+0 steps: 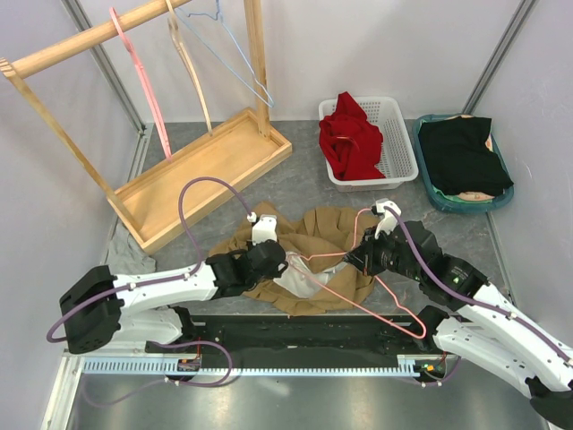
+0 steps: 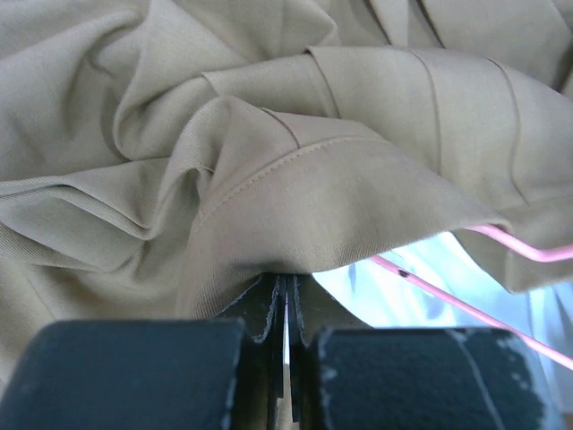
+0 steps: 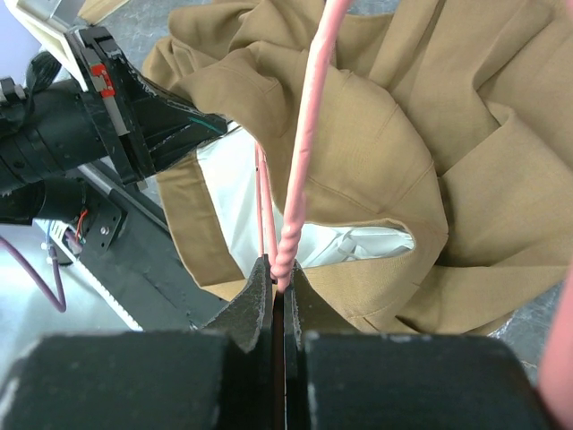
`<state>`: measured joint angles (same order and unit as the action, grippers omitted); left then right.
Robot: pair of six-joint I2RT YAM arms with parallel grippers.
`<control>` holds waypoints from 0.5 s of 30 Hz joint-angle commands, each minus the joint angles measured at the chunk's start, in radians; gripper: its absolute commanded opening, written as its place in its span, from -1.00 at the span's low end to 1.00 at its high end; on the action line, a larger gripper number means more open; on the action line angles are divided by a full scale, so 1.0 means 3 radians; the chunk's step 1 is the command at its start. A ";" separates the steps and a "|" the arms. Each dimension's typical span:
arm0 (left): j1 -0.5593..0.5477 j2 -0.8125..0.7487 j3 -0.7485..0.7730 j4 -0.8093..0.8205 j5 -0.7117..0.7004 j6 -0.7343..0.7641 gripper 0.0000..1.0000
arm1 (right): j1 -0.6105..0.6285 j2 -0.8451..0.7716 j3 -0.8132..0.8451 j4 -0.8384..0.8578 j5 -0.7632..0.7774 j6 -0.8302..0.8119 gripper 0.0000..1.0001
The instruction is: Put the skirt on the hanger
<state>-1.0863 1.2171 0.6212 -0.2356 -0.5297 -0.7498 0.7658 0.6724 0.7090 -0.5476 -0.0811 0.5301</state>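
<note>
A tan pleated skirt with white lining lies crumpled on the grey table between the arms. A pink wire hanger runs from the skirt's opening toward the front right. My left gripper is shut on the skirt's waistband edge; pink hanger wire shows to the right of the jaws. My right gripper is shut on the hanger's twisted neck, with the wire reaching into the skirt's opening.
A wooden rack with a pink hanger, a wooden one and a blue wire one stands at the back left. A white basket with red cloth and a teal bin with black cloth stand at the back right.
</note>
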 commanded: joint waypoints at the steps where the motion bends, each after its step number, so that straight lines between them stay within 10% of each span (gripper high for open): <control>1: -0.0020 -0.0303 0.0010 0.0034 0.0267 0.0162 -0.97 | -0.0001 -0.0058 0.0004 0.0030 -0.0215 -0.0105 -1.00; 15: -0.0015 -0.1316 -0.0015 -0.0385 0.0426 0.0234 -0.96 | -0.0001 -0.0252 0.0014 0.0414 -0.0538 -0.0253 -1.00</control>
<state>-1.0870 0.8631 0.6155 -0.3164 -0.3809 -0.6937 0.7658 0.6308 0.7090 -0.5179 -0.2127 0.4625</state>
